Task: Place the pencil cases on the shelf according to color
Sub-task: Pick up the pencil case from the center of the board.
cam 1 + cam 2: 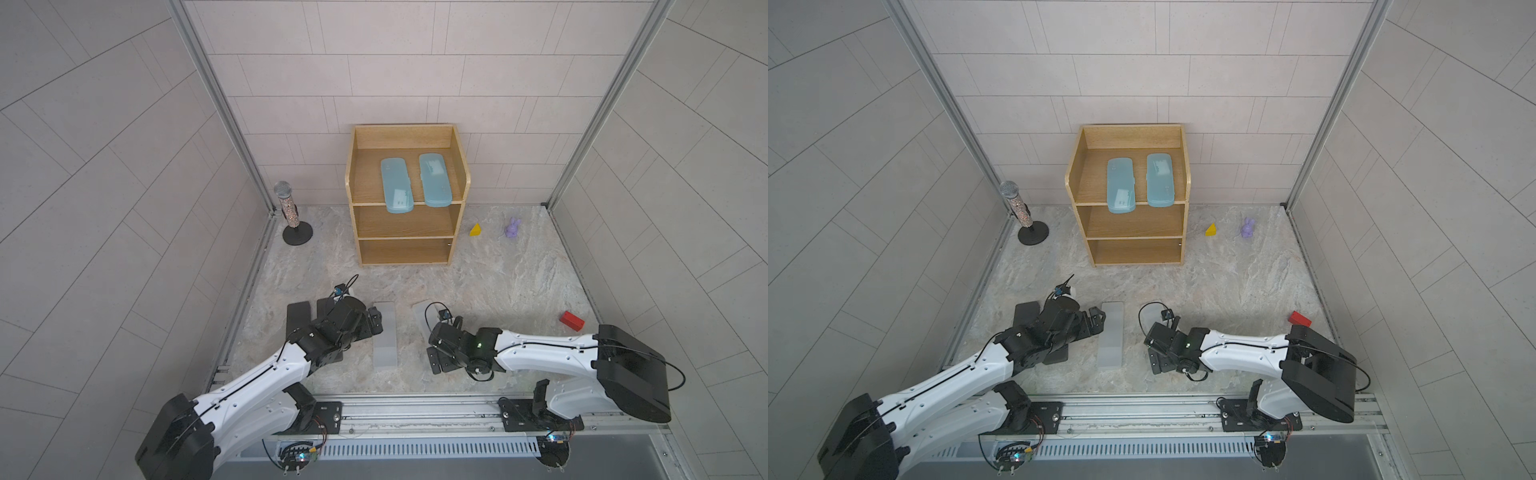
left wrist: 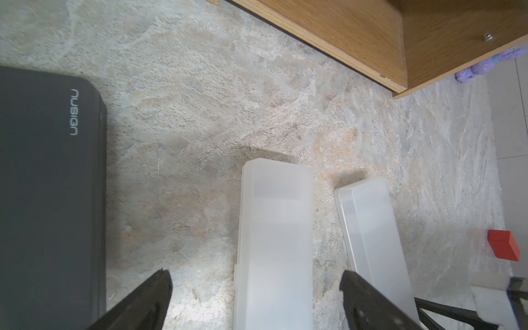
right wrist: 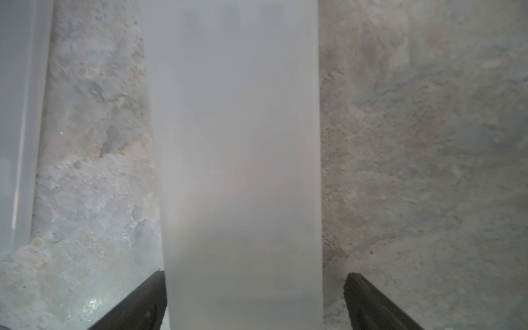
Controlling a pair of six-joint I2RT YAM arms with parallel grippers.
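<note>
- Jaws spread: our left gripper (image 2: 255, 275) over one frosted case (image 2: 275, 228), right gripper (image 3: 255, 274) around the other frosted case (image 3: 240, 143).
- Blue cases (image 1: 398, 185), (image 1: 434, 179) lie on the shelf's (image 1: 405, 251) top tier; four remain on our table (image 1: 498, 282).

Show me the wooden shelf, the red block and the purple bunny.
shelf (image 1: 403, 138): in a top view, on its back panel.
red block (image 1: 572, 320): in a top view, on its upper face.
purple bunny (image 1: 513, 228): in a top view, on its body.

I see the shelf (image 1: 405, 222) of grained wood; grey cases (image 2: 274, 228) of frosted plastic; black case (image 2: 48, 185) matt; worktop (image 2: 185, 100) rough like stone.
</note>
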